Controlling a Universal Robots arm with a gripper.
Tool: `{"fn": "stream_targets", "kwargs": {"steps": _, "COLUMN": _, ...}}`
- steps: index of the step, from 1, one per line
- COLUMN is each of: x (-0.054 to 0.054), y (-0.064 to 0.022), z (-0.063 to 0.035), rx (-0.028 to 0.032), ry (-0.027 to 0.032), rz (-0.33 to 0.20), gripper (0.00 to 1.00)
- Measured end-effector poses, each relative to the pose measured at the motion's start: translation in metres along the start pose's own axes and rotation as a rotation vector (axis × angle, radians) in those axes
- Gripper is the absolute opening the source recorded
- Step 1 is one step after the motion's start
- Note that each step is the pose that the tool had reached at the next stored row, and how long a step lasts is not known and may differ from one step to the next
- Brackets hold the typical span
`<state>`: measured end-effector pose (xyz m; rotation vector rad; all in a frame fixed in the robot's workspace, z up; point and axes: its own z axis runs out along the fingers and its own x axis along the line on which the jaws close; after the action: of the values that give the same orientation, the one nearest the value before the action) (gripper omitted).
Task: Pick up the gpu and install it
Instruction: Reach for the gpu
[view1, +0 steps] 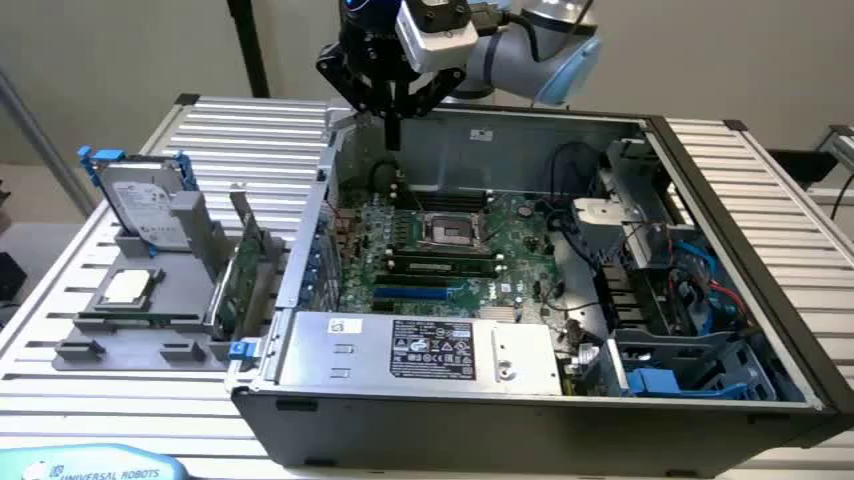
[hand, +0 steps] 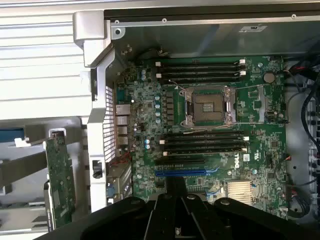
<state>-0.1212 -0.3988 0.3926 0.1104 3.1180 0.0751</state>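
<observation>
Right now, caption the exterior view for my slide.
End effector above the open computer case; gpu stands in the gray rack outside it, untouched.

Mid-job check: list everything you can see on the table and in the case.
table: one, silver, slatted, under everything
holder: one, grey, on the table at the exterior view's left
gpu: one, green, standing on edge in the holder, beside the case
hard drive: one, silver with blue rails, upright in the holder
processor chip: one, silver, flat on the holder
computer case: one, grey, open, on the table
motherboard: one, green, inside the case
power supply: one, silver, inside the case, nearest the exterior camera
gripper: one, black, shut, empty, above the case's far side
</observation>
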Motion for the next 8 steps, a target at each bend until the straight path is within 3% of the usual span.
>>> {"fn": "stream_targets", "kwargs": {"steps": 8, "x": 0.0000, "y": 0.0000, "z": 0.0000, "rx": 0.0000, "ry": 0.0000, "rz": 0.000, "gripper": 0.11}}
